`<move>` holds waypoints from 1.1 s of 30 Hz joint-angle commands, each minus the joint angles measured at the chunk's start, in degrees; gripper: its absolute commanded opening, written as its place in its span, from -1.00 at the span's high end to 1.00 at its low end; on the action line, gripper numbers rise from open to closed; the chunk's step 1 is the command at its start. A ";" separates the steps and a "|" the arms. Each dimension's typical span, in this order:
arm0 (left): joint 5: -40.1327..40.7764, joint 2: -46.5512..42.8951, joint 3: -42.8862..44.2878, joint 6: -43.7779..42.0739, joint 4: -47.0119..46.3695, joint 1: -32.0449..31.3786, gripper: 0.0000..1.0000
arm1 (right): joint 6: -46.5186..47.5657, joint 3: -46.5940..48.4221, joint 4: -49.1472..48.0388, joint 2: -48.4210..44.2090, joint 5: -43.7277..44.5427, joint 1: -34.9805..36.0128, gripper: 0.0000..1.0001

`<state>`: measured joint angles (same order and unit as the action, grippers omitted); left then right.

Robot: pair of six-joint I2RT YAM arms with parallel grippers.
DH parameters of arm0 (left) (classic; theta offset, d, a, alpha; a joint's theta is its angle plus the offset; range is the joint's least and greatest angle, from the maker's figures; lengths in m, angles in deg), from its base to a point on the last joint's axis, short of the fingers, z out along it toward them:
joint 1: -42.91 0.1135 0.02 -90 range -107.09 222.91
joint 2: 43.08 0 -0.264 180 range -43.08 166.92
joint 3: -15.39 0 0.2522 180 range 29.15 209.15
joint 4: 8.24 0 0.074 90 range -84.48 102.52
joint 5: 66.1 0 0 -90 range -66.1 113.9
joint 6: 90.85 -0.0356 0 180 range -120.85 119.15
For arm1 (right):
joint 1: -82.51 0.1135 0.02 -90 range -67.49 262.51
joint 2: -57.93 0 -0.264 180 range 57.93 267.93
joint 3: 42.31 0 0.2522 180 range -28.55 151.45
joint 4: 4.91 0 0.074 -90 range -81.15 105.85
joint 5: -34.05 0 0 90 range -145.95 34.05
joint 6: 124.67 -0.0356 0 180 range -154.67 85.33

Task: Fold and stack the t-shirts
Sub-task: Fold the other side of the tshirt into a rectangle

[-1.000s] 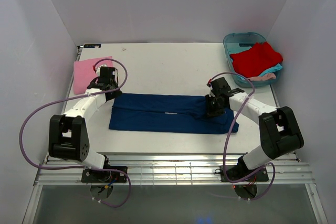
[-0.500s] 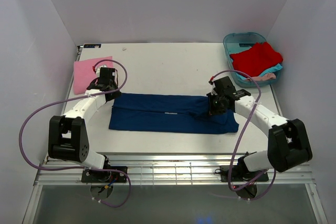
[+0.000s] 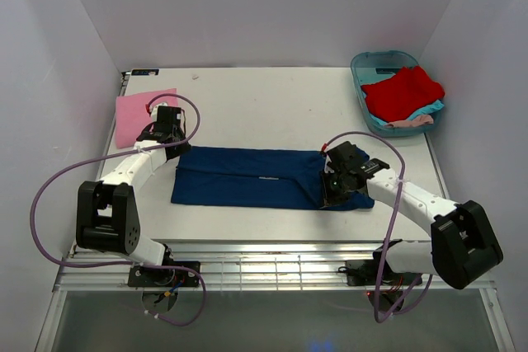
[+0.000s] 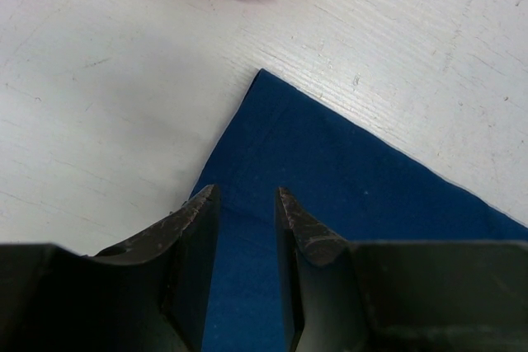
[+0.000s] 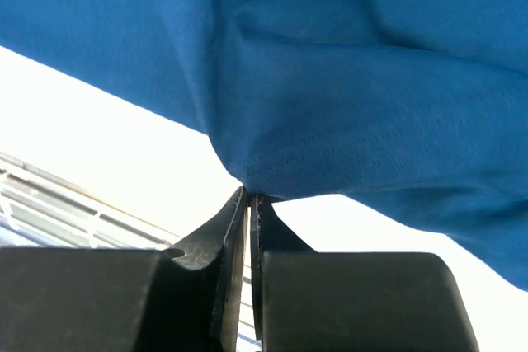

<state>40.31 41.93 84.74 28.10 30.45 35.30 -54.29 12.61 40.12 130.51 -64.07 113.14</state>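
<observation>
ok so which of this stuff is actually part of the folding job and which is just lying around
Part of the job:
navy t-shirt, folded into a long strip, its edge pinched in the right gripper
pink t-shirt, flat at the far left
red t-shirt and teal t-shirt, heaped in the teal tub
left gripper, open over the navy corner

Lying about:
teal tub, only a container
table

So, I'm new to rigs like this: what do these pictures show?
Two robot arms are bolted to a table. One picture looks down from above and behind; the other two come from a camera on each wrist, fingers in view. On it: a navy t-shirt folded into a long strip, a pink t-shirt far left, and a teal tub holding a red t-shirt. The right gripper is shut on the navy t-shirt's edge; the left gripper stands open over its corner.
</observation>
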 commanded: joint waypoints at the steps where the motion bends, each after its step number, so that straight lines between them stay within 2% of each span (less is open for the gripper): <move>1: -0.58 -0.46 -0.22 0.23 -0.93 -0.03 0.15 | -2.79 -0.82 -0.33 -1.30 -1.20 2.23 0.85; 10: -1.46 -0.11 -0.57 0.41 -1.20 -0.03 0.15 | -4.29 1.28 -0.86 0.90 -1.29 5.40 0.80; 13: -2.16 -0.02 -0.49 0.41 -1.20 -0.03 0.15 | -4.29 2.68 -1.03 1.95 -1.55 6.10 0.33; 16: -4.18 -0.02 -0.49 0.84 -2.33 -0.03 0.15 | -4.55 4.62 -1.12 0.99 0.64 6.28 0.14; 17: -4.53 -0.02 -0.49 1.11 -2.86 -0.12 0.15 | -4.64 5.49 -0.95 0.29 4.39 6.28 0.01; 19: -5.67 -0.02 -0.57 1.11 -5.49 -0.29 0.15 | -4.47 9.09 -0.33 0.28 10.98 5.93 -0.10; 20: -6.12 0.24 -0.14 1.02 -6.29 -0.55 0.16 | -4.29 10.24 -0.07 1.33 15.98 5.41 -0.07; 21: -6.64 1.11 0.47 1.02 -7.25 -0.64 0.17 | -4.03 12.34 -0.15 2.30 17.07 4.62 0.03; 22: -7.60 1.64 1.09 1.02 -7.70 -0.82 0.19 | -3.85 13.23 -0.15 3.26 17.87 3.57 0.24; 23: -8.05 2.26 2.05 1.11 -8.31 -0.99 0.22 | -3.68 14.11 -0.33 5.62 19.70 1.90 0.80; 25: -8.75 4.54 2.85 0.93 -10.07 -1.08 0.43 | -2.89 15.87 -1.47 8.10 21.39 -0.03 0.85; 26: -9.28 5.51 3.29 0.93 -10.42 -1.17 0.59 | -2.54 16.40 -1.82 10.72 22.96 -0.74 0.85; 27: -9.37 6.56 4.16 1.11 -10.51 -1.17 1.00 | -1.92 16.92 -2.43 12.05 23.58 -1.18 0.85; 33: -10.95 12.45 4.09 0.93 -14.02 -1.52 1.00 | -0.69 19.91 -4.54 19.70 25.96 -6.02 0.85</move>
<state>31.04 54.08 87.93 29.13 19.82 34.09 -56.39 29.53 37.14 148.60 -41.80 108.71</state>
